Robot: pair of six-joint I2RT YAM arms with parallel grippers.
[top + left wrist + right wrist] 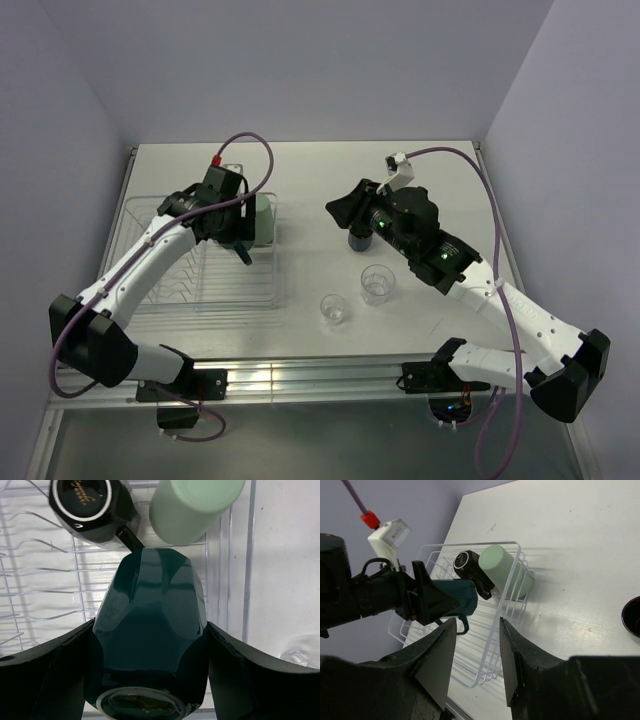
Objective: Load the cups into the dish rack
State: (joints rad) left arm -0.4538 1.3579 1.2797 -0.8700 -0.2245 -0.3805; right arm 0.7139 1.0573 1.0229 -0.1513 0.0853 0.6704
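Note:
My left gripper [150, 625] is shut on the dark green mug [150, 645], which it holds sideways over the clear dish rack [40, 580]. Further on in the rack stand the black mug [92, 507] and the mint green tumbler [192, 507], both upside down. In the top view the left gripper [228, 225] hangs over the rack [160, 290] beside the mint tumbler [262, 220]. My right gripper [345, 208] stands open and empty above the navy mug [358, 240]. Two clear tumblers [377, 284] [334, 308] stand upright on the table.
The right wrist view shows the rack [485, 670] across from the open fingers [437, 655], with the navy mug's rim [632, 616] at the right edge. Purple cables loop over both arms. Walls close in the table at the back and sides.

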